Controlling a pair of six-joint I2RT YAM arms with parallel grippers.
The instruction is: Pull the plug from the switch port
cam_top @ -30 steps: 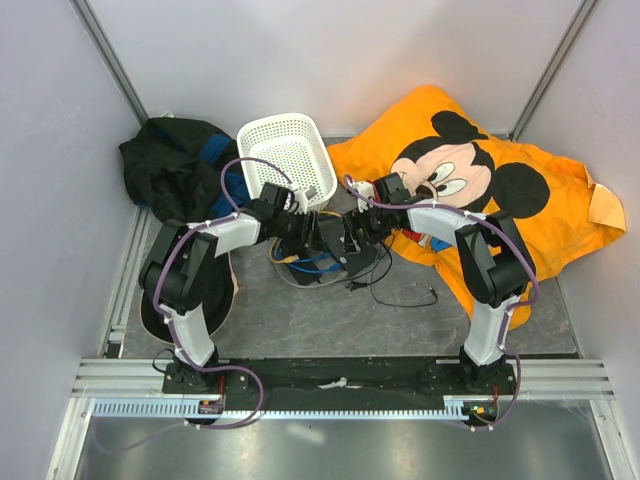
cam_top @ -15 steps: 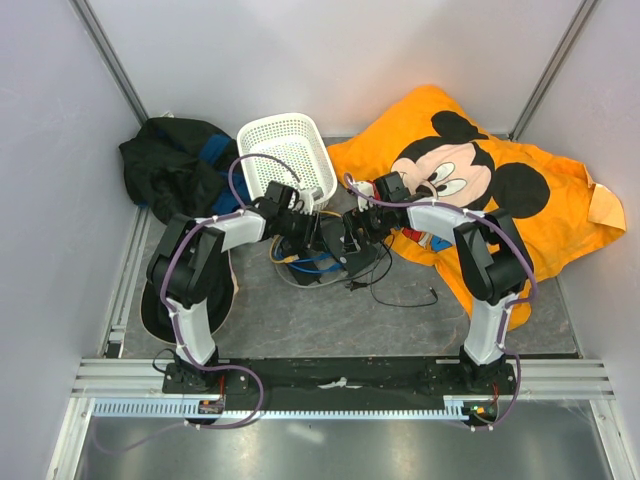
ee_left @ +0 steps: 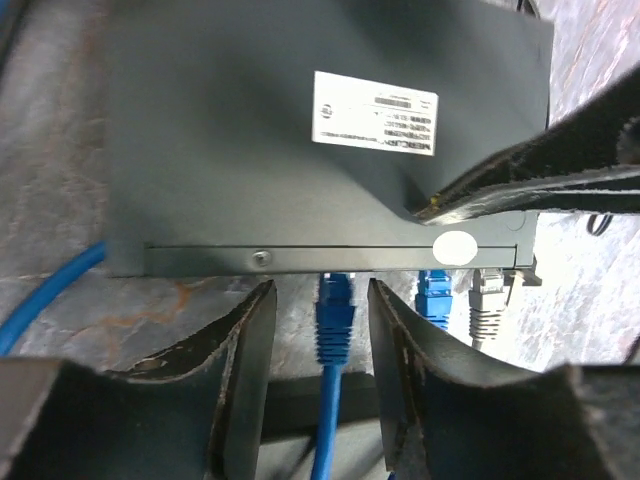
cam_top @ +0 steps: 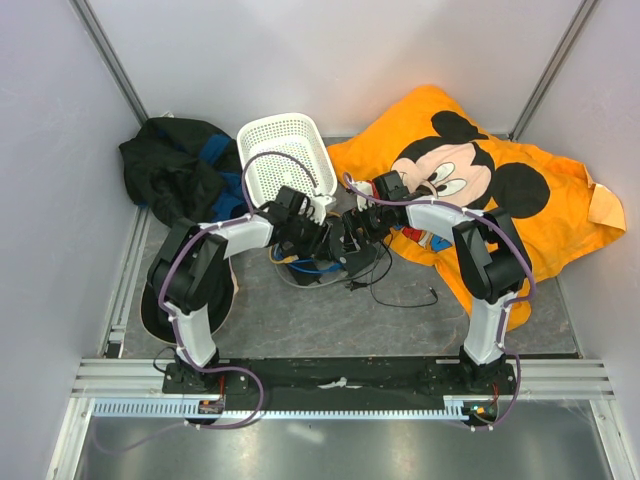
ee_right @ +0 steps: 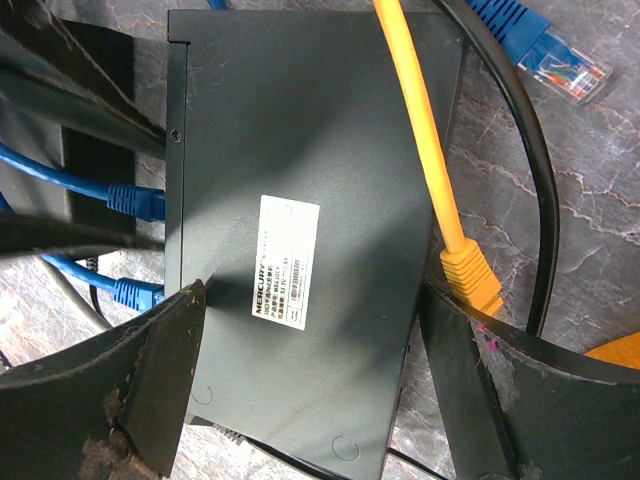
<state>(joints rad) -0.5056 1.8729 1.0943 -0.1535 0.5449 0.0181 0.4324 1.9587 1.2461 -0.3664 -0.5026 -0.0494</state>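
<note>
The switch [ee_left: 260, 130] is a flat black box with a white label [ee_left: 375, 98]. It also shows in the right wrist view [ee_right: 330, 130] and in the top view [cam_top: 352, 250]. A blue plug [ee_left: 333, 305] sits in a port in its near edge, with a second blue plug [ee_left: 435, 292] and a grey plug [ee_left: 487, 305] to its right. My left gripper [ee_left: 320, 290] is open, and its fingers stand either side of the first blue plug without touching it. My right gripper [ee_right: 312, 295] spans the box's width, with its fingers [ee_right: 150, 380] pressed on both side edges.
A yellow cable with its plug [ee_right: 470, 278] lies across the box's right side. A loose blue plug [ee_right: 555, 60] and black cables lie beside it. A white basket [cam_top: 288, 160], black clothing [cam_top: 175, 165] and an orange Mickey Mouse cloth [cam_top: 480, 180] crowd the back of the table.
My left gripper has turned, close to the switch's port edge. The right arm and the switch have stayed in place.
</note>
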